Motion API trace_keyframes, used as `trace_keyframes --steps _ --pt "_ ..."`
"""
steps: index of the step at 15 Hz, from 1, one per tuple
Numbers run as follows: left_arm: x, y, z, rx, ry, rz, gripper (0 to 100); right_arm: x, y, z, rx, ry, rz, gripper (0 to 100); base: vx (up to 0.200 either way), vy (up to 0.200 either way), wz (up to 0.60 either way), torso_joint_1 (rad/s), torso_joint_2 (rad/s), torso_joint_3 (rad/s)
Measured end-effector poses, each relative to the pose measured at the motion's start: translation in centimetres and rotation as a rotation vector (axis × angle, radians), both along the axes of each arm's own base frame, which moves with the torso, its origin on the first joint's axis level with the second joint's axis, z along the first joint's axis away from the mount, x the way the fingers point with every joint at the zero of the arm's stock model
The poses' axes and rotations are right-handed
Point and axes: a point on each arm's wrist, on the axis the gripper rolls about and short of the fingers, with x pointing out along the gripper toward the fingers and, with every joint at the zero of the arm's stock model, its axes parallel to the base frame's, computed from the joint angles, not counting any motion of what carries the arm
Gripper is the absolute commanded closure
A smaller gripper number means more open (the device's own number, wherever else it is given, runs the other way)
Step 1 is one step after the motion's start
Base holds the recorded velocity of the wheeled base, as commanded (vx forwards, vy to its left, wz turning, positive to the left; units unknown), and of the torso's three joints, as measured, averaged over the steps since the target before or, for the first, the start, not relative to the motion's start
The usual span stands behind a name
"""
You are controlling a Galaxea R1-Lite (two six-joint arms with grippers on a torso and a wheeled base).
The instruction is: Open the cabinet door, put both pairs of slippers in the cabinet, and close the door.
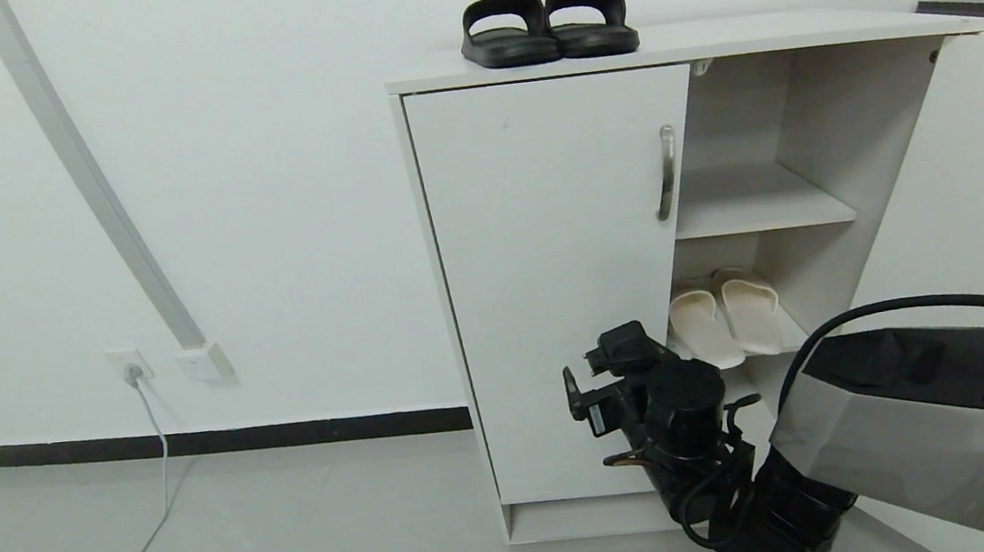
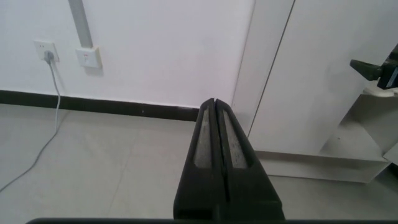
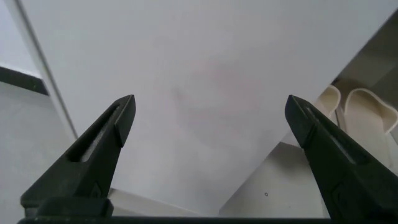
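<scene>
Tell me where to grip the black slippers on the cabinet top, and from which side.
Pinch the two straps where they meet at the middle of the black slippers, one jaw through each arch, coming from the front. The pair stands side by side, touching, on the cabinet top, and the strap openings face the robot, so one grasp could probably lift both.

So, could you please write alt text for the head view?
A white cabinet stands with its right door open, cream slippers inside and black slippers on top. The right pincer hovers before the closed left door.
</scene>
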Motion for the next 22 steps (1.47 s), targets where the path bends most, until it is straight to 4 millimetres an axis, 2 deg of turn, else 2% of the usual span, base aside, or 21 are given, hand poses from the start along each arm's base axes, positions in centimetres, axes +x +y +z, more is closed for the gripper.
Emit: trace_keyframes --steps 4,7,15,22 --pt "0.0 0.0 -0.02 0.0 0.002 0.001 100 -0.01 -0.04 -0.09 -0.002 0.002 0.003 0 0.0 0.0 0.0 0.001 -0.03 -0.032" --pt "0.01 0.0 -0.05 0.0 0.004 0.0 100 -0.04 -0.06 -0.11 0.0 0.0 0.007 0 0.0 0.0 0.0 0.012 -0.2 -0.32" --pt "0.0 0.0 0.0 0.001 0.0 0.0 100 -0.07 -0.13 -0.24 0.002 -0.001 0.007 0 0.0 0.0 0.0 0.088 -0.49 -0.356" --pt "0.0 0.0 0.01 0.001 -0.001 0.001 100 -0.16 -0.21 -0.44 0.005 -0.005 0.006 0 0.0 0.0 0.0 0.163 -0.48 -0.327"
